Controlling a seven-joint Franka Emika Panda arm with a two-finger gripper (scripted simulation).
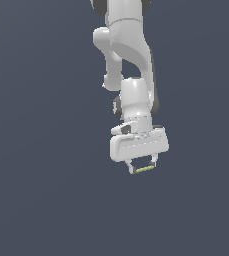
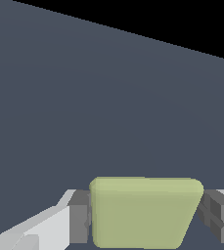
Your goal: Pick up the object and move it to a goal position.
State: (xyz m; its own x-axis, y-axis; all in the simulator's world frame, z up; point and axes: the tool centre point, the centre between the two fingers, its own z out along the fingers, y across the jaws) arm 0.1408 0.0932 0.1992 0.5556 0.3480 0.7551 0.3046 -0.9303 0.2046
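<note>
While outside only a green sliver shows, the wrist view shows the pincer [image 1: 143,165] clamping the flat block.

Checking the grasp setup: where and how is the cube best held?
On two opposite flat side faces, coming from above. The block is plain, narrower than the end effector, and already sits squarely between the fingers, one pad on each side face. Its flat sides suit a pinch; no edge or corner seems better.
</note>
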